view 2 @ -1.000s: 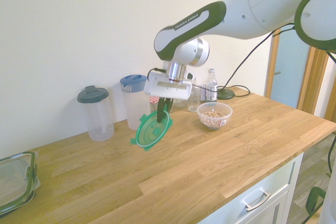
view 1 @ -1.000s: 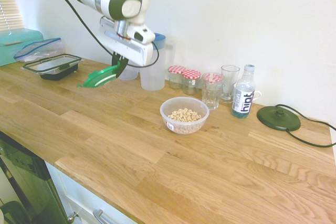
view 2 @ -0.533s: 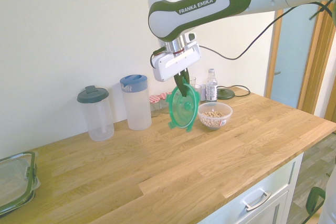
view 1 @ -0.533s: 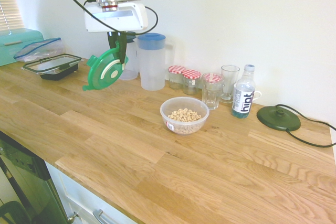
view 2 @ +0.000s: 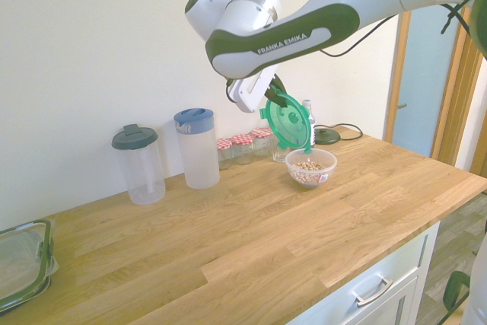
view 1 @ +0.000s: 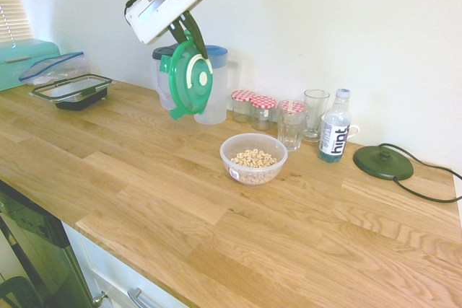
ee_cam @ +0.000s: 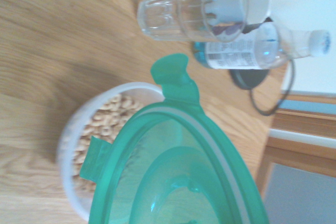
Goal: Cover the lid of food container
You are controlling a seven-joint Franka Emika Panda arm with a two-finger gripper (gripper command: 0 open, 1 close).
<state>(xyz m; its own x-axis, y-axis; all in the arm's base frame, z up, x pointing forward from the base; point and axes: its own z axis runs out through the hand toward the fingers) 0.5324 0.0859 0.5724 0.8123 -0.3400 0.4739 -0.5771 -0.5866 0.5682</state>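
- Your gripper [view 1: 185, 28] hangs high above the wooden counter [view 1: 216, 214], its two fingers pressed together on the rim of the lid [view 1: 186, 81].
- The lid is round, translucent green, with a white ring and a white centre disc. It hangs nearly on edge from the fingers, clear of the counter and touching nothing else.
- In the second exterior view the lid [view 2: 288, 119] sits in the air just above and slightly to one side of the food container [view 2: 310, 167], with a clear gap between them.
- The food container [view 1: 253, 158] is a small round clear bowl holding pale cereal rings, with a small red-and-white label on its side. It stands open on the counter, near the middle.
- In the wrist view the lid [ee_cam: 178, 171] fills the lower part of the picture, one snap tab pointing away, and the cereal bowl [ee_cam: 100, 140] shows partly behind it.
- Behind the bowl, along the wall, you have a row: a tall clear pitcher with a blue lid [view 1: 211, 88], three small jars with red-checked lids [view 1: 254, 109], two drinking glasses [view 1: 303, 122] and a water bottle with a white label [view 1: 335, 135].
- Further along the wall lies a dark round base with a cord [view 1: 382, 162].
- At the far end of the counter sits a rectangular black-rimmed container [view 1: 72, 91], well apart from the bowl.
- The second exterior view also shows a second clear pitcher with a dark lid [view 2: 138, 164].
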